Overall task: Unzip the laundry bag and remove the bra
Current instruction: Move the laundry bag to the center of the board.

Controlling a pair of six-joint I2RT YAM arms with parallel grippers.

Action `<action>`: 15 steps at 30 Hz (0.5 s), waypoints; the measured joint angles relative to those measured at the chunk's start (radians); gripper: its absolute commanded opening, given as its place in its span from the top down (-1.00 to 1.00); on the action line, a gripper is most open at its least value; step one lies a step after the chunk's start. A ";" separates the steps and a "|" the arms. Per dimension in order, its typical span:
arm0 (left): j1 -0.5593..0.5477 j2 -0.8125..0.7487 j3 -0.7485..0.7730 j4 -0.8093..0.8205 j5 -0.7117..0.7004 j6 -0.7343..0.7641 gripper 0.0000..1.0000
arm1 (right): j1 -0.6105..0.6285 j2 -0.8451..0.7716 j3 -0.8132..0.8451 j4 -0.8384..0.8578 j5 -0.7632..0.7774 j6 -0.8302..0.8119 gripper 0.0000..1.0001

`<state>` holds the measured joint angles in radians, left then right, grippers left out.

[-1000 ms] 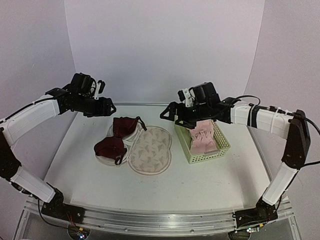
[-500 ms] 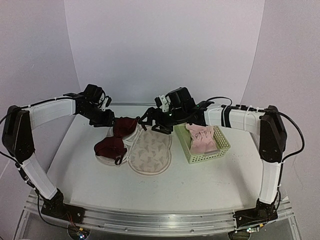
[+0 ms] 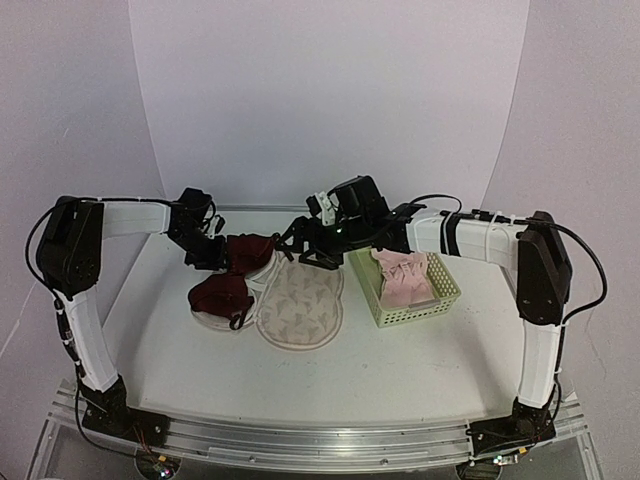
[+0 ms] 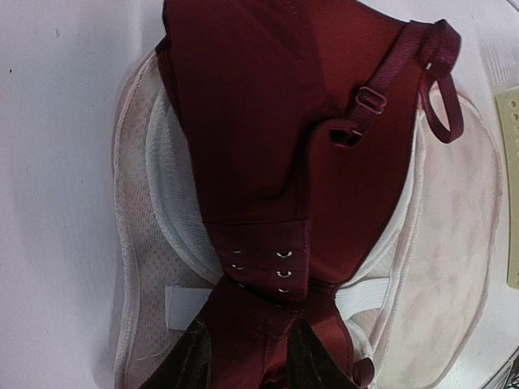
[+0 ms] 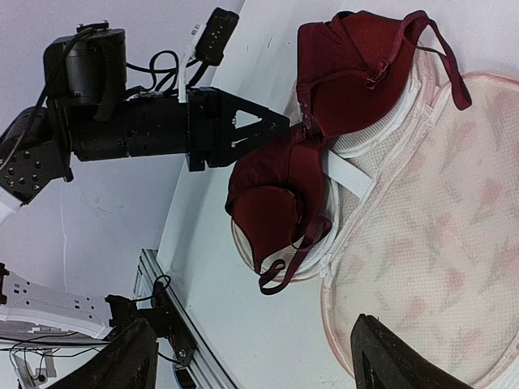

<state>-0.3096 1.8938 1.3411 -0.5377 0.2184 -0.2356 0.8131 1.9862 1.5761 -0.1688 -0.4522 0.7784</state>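
The laundry bag [image 3: 300, 305] lies unzipped and spread flat, its leaf-printed half on the right. The maroon bra [image 3: 232, 280] rests on the pale mesh inside [image 4: 154, 211] of the left half. My left gripper [image 3: 212, 255] is down at the bra's [image 4: 276, 138] middle, by the hook band. Its dark fingers [image 4: 188, 361] are closing on bunched maroon fabric. My right gripper [image 3: 300, 240] hovers open over the bag's far end. In the right wrist view its fingers [image 5: 126, 365] stand wide with nothing between, and the bra [image 5: 324, 73] and bag [image 5: 430, 243] lie below.
A pale green mesh basket [image 3: 400, 312] holding a pink garment [image 3: 405, 275] stands just right of the bag, under the right forearm. White table runs to a metal rail at the near edge. Walls enclose the back and sides.
The left arm came down from above the table's left side onto the bra and its jaws narrowed. The right arm swung left from over the basket to the bag's far end.
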 measured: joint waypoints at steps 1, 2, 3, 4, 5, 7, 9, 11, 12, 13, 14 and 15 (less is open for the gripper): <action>0.004 0.006 0.000 0.000 0.001 -0.004 0.50 | 0.000 0.000 0.000 0.002 0.000 0.000 -0.65; 0.010 0.011 0.000 0.000 0.001 -0.006 0.59 | 0.000 0.000 0.000 0.002 0.000 0.000 -0.65; 0.017 0.014 0.000 0.000 0.002 -0.007 0.66 | 0.000 0.000 -0.001 0.002 0.000 -0.001 -0.65; 0.024 0.015 0.000 0.003 0.002 -0.008 0.73 | 0.000 0.000 -0.001 0.002 0.000 -0.002 -0.65; 0.030 0.017 0.001 0.007 0.003 -0.008 0.81 | 0.000 0.000 -0.001 0.002 0.000 -0.003 -0.65; 0.040 0.024 0.006 0.014 0.002 -0.010 0.96 | 0.000 0.000 -0.001 0.002 0.000 -0.005 -0.65; 0.045 0.035 0.015 0.019 0.001 -0.010 1.00 | 0.000 0.000 -0.001 0.002 0.000 -0.006 -0.65; 0.046 0.052 0.023 0.026 0.003 -0.006 1.00 | 0.000 0.000 -0.001 0.002 0.000 -0.007 -0.65; 0.046 0.062 0.026 0.026 0.007 -0.006 1.00 | 0.000 0.000 -0.001 0.002 0.000 -0.007 -0.65; 0.046 0.073 0.028 0.028 0.009 -0.005 1.00 | 0.000 0.000 -0.001 0.002 0.000 -0.007 -0.65; 0.046 0.081 0.028 0.029 0.011 -0.004 1.00 | 0.000 0.000 -0.001 0.002 0.000 -0.008 -0.65; 0.046 0.091 0.028 0.029 0.013 -0.003 1.00 | 0.000 0.000 -0.002 0.002 0.000 -0.008 -0.65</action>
<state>-0.2638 1.9846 1.3693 -0.5091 0.2317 -0.2390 0.8131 1.9862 1.5745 -0.1669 -0.4522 0.7708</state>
